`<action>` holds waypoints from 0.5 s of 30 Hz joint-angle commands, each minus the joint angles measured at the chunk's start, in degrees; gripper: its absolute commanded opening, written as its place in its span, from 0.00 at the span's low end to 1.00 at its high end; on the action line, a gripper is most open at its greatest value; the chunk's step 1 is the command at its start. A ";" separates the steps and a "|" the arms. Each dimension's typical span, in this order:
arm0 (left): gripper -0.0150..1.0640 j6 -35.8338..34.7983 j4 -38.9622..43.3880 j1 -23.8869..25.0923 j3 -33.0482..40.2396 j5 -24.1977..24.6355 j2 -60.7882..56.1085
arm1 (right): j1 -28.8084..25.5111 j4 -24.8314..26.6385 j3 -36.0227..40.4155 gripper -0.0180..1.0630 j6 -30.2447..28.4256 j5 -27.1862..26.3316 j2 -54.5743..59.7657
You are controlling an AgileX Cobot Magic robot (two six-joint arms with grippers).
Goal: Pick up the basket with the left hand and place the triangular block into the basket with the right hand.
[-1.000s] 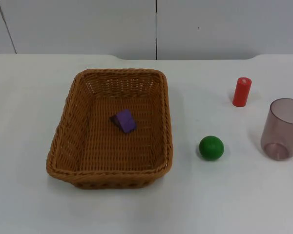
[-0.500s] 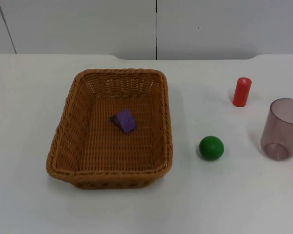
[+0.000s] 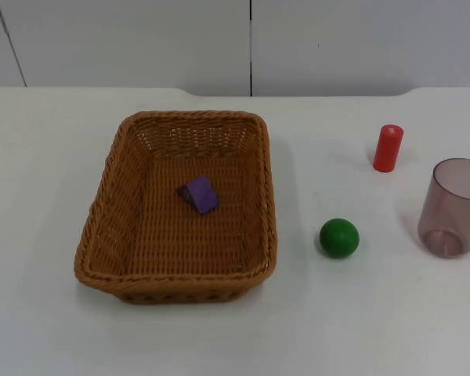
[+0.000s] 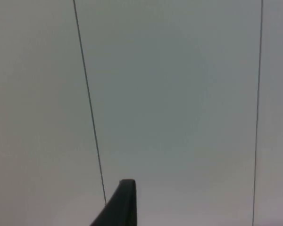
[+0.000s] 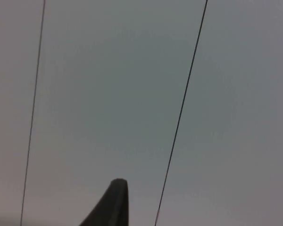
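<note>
left claw (image 4: 120, 205): black tapered fingertip, squared end | right claw (image 5: 112, 203): black tapered fingertip, rounded end

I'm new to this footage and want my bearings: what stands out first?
A brown wicker basket sits left of centre on the white table, with a purple triangular block lying inside it. To its right are a green ball, a red cylinder and a translucent cup.
</note>
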 commanded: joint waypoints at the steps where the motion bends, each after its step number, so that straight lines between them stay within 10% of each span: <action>1: 0.99 -0.54 0.37 -0.23 -0.38 2.85 -2.51 | -0.24 -0.30 -0.12 0.99 -0.35 3.24 -1.89; 15: 0.99 -2.89 3.76 -0.14 -0.38 17.14 -20.47 | -0.24 3.21 0.11 0.99 0.30 12.80 -7.53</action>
